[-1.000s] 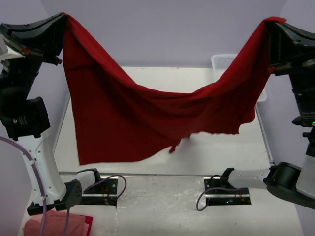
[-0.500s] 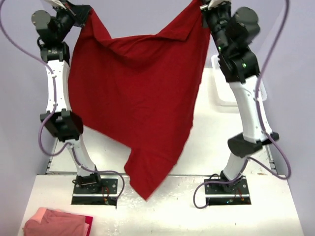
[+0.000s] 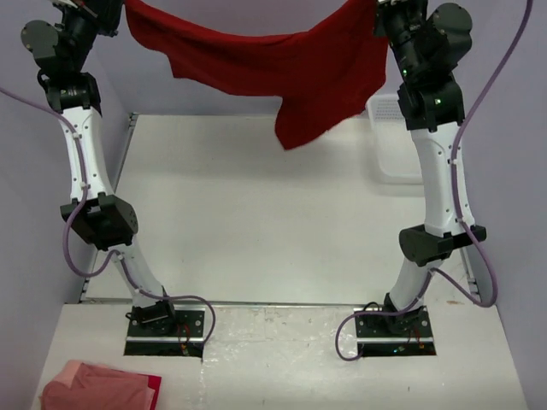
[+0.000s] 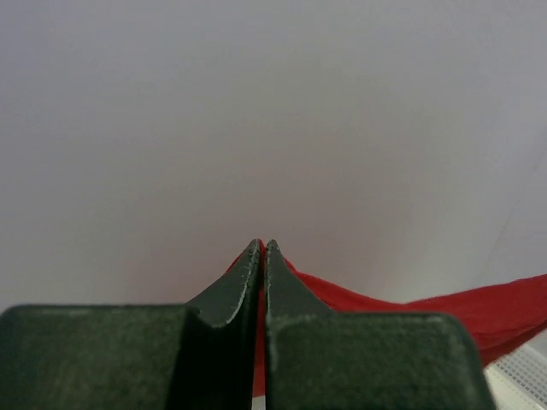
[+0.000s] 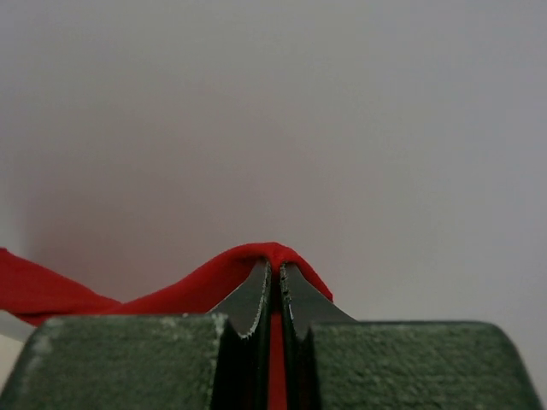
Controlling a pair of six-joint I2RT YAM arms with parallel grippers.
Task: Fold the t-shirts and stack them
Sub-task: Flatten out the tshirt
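A deep red t-shirt [image 3: 282,68] hangs stretched between my two grippers high over the far edge of the table. My left gripper [image 3: 120,7] is shut on its left end. My right gripper [image 3: 380,8] is shut on its right end. A loose part of the cloth dangles right of centre, above the table. In the left wrist view my left gripper [image 4: 262,246] pinches red cloth [image 4: 479,312] that runs off to the right. In the right wrist view my right gripper [image 5: 275,266] pinches red cloth [image 5: 171,295] that drapes over its tips and runs left.
A white mesh basket [image 3: 397,141] stands at the table's far right, partly behind the right arm. A pinkish folded cloth on a red one [image 3: 98,389] lies at the near left, in front of the left arm's base. The white table top [image 3: 256,213] lies under the shirt.
Both arms have swung the shirt toward the far side. The cloth, which hung down to the near edge, is now bunched high over the far edge.
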